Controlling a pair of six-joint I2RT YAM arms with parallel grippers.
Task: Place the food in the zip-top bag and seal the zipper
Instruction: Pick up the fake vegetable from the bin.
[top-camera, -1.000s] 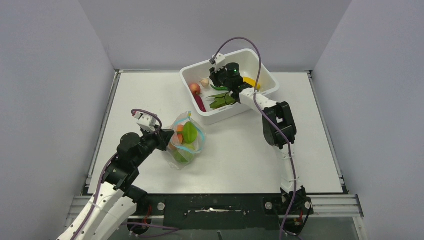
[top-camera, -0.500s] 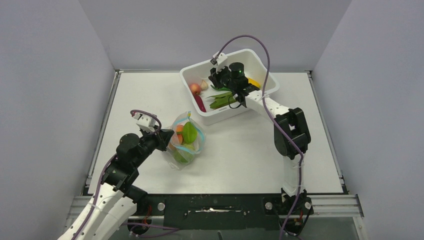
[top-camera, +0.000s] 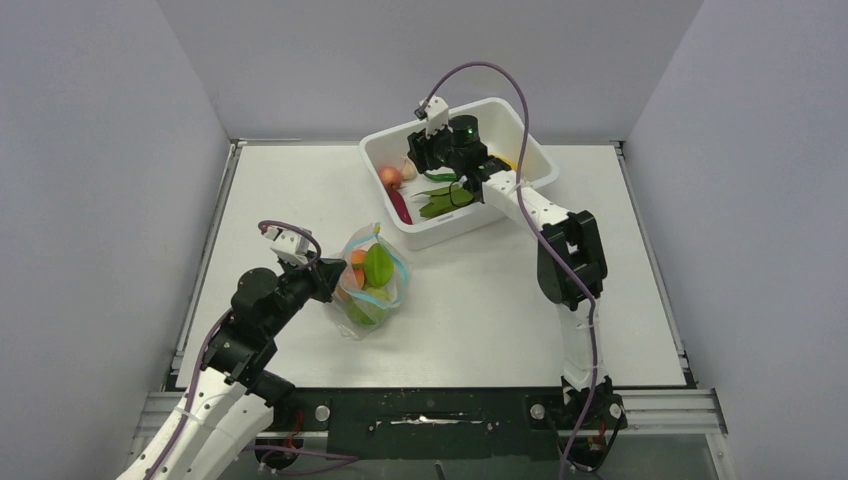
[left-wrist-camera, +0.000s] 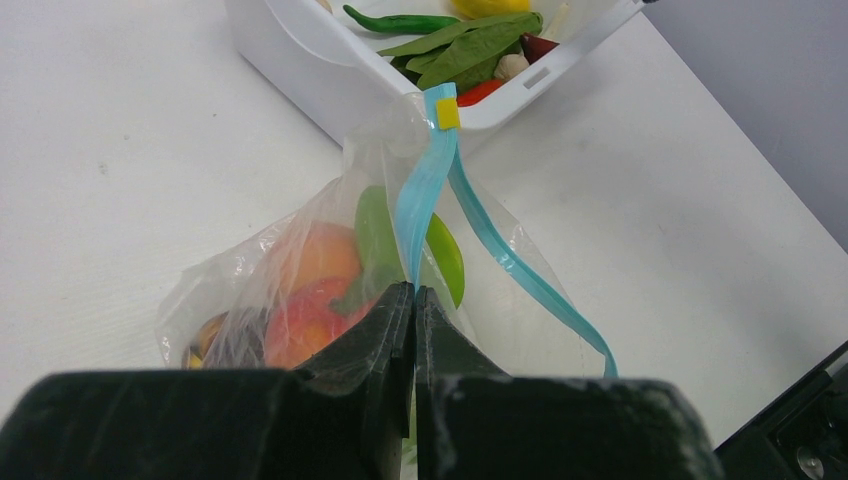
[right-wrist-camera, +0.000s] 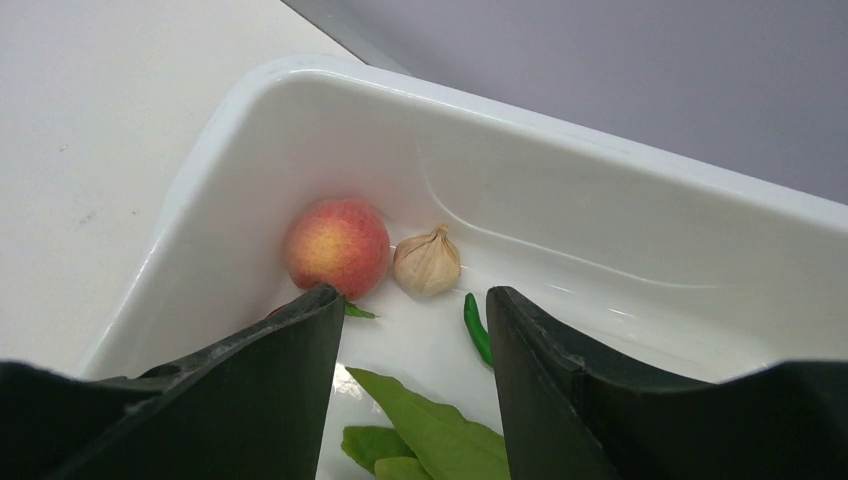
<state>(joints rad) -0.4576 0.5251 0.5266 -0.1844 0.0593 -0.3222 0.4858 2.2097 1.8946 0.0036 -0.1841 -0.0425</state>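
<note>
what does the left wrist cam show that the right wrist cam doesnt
Only the left wrist view: the left gripper shut on the blue zipper of the zip-top bag, with peaches inside the bag.
Only the right wrist view: the right gripper open with nothing between its fingers, facing a peach and a garlic bulb side by side in a corner of the white tub.
Both: the white tub, with green leaves and a green chilli lying in it.
</note>
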